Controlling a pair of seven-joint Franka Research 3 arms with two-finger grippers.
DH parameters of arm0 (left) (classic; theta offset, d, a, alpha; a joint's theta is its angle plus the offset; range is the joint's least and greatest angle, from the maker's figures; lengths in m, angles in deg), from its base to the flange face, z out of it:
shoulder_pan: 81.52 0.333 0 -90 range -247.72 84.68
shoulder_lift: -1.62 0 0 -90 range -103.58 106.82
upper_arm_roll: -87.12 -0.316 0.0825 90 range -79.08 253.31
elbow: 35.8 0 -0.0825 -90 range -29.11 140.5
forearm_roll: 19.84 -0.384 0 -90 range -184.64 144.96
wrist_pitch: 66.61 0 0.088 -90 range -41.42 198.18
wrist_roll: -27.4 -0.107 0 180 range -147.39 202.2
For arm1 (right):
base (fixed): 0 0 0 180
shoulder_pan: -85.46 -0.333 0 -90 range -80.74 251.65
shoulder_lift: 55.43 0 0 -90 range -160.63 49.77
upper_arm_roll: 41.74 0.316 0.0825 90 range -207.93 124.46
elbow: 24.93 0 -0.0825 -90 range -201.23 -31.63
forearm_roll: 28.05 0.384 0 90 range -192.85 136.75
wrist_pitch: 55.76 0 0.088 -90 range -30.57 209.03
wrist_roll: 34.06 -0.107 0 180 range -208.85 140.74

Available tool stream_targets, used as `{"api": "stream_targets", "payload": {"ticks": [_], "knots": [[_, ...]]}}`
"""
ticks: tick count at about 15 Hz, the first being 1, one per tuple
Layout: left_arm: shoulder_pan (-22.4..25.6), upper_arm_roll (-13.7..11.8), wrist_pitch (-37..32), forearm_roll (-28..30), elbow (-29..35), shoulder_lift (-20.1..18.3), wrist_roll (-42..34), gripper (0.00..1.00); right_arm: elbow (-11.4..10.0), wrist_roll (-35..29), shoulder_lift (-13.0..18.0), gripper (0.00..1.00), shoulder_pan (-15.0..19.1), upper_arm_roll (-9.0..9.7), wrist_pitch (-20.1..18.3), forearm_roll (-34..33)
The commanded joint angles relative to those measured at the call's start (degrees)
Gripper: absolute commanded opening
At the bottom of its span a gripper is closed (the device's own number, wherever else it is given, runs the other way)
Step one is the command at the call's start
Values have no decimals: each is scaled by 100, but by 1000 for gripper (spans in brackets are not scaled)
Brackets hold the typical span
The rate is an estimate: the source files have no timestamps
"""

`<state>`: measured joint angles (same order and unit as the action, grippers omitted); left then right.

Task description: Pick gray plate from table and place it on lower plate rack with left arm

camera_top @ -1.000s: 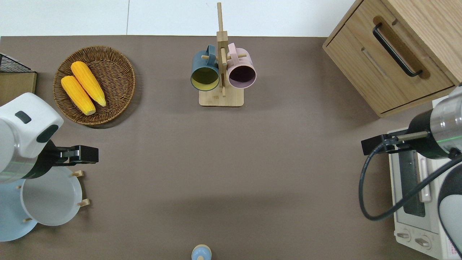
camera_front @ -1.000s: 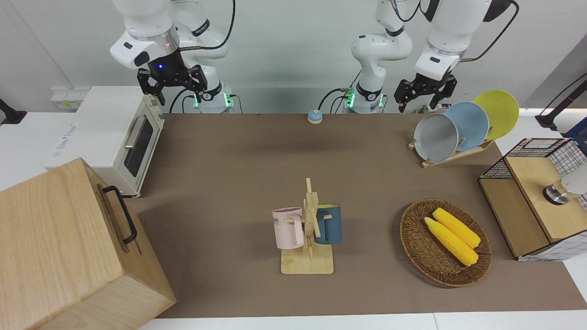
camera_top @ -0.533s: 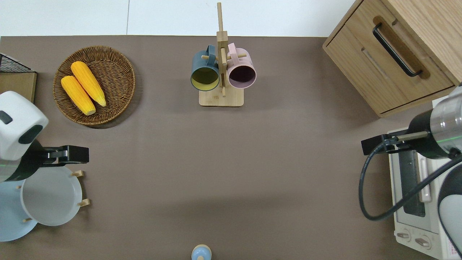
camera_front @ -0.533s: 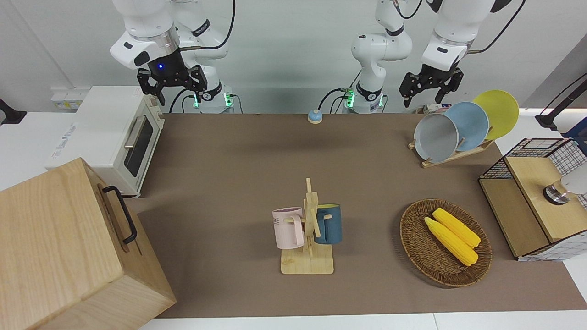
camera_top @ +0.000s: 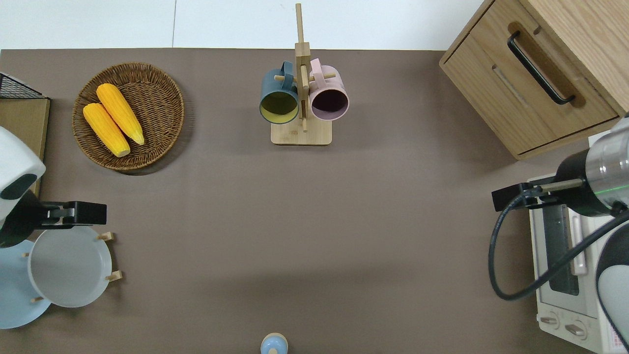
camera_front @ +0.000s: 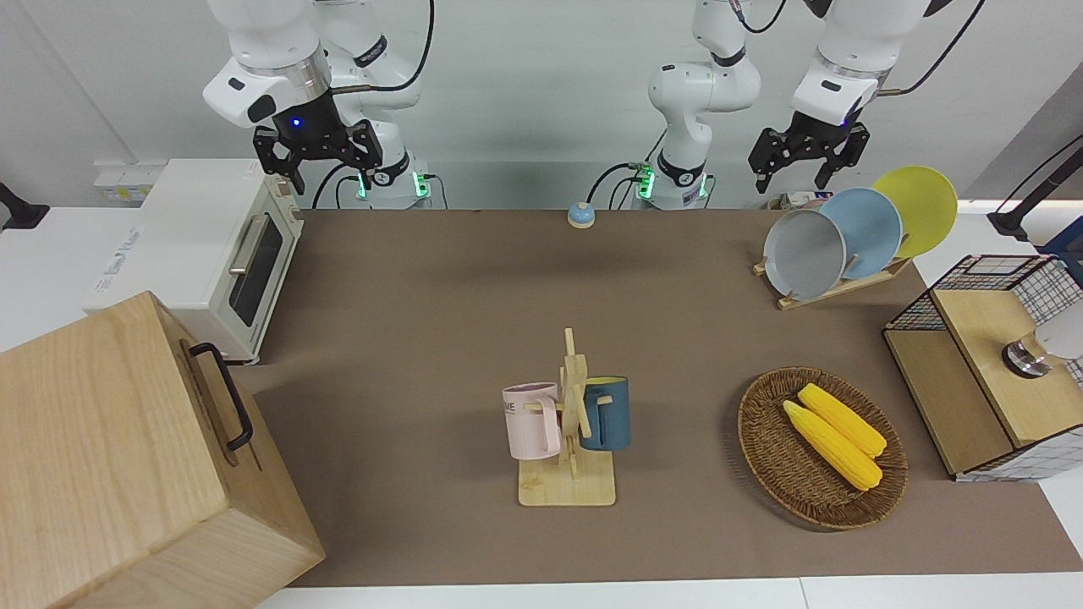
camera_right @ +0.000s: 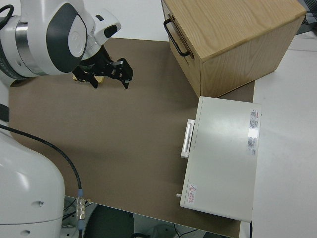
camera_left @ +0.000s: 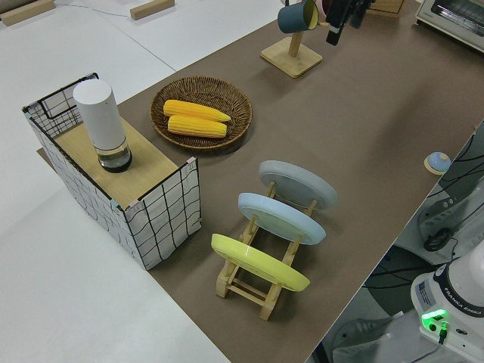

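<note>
The gray plate leans in the lowest slot of the light-wood plate rack on the brown table. It also shows in the overhead view and the left side view. My left gripper is open and empty, up in the air. In the overhead view it hangs over the plate's rim farthest from the robots. My right gripper is open and parked.
A light-blue plate and a yellow plate fill the rack's higher slots. A wicker basket holds corn. A mug stand, a wire crate, a wooden cabinet, a toaster oven and a small blue bell are also here.
My left gripper has risen and drifted toward the left arm's end of the table. The plate stays in the rack. The right arm has not moved.
</note>
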<state>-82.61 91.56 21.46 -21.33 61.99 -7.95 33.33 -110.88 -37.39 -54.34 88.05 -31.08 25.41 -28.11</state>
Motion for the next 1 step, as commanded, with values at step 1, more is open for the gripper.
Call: {"api": "stream_targets", "payload": {"ticks": [1], "knots": [[-32,-14,-98,78,-6,-63,-91,991,35,8,14,990,56,32,-75,59]]}}
